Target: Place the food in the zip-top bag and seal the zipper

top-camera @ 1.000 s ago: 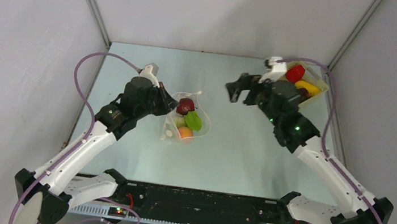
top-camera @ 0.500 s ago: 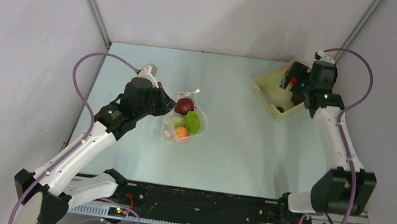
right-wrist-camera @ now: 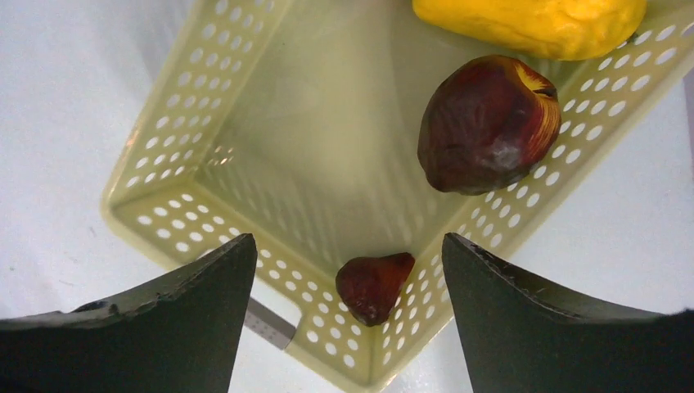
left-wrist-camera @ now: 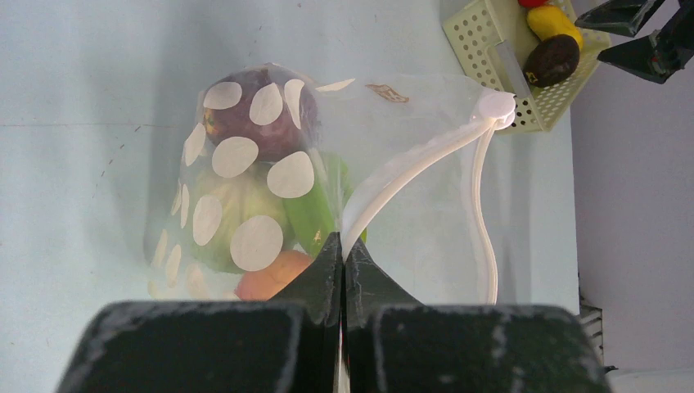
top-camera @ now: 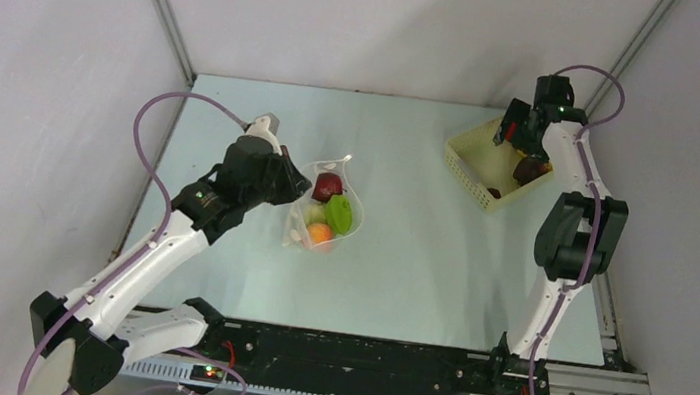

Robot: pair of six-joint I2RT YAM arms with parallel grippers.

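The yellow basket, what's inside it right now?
A yellow piece, a large maroon fruit and a small dark red piece lie in the basket. The wrist view cuts off its far end, and from above the right arm covers that part.

White links, black joints, black bases: left arm (top-camera: 153,252) and right arm (top-camera: 546,317). 1 purple cable (top-camera: 147,122) loops along each. Black, wedge-shaped fingers (right-wrist-camera: 164,319).
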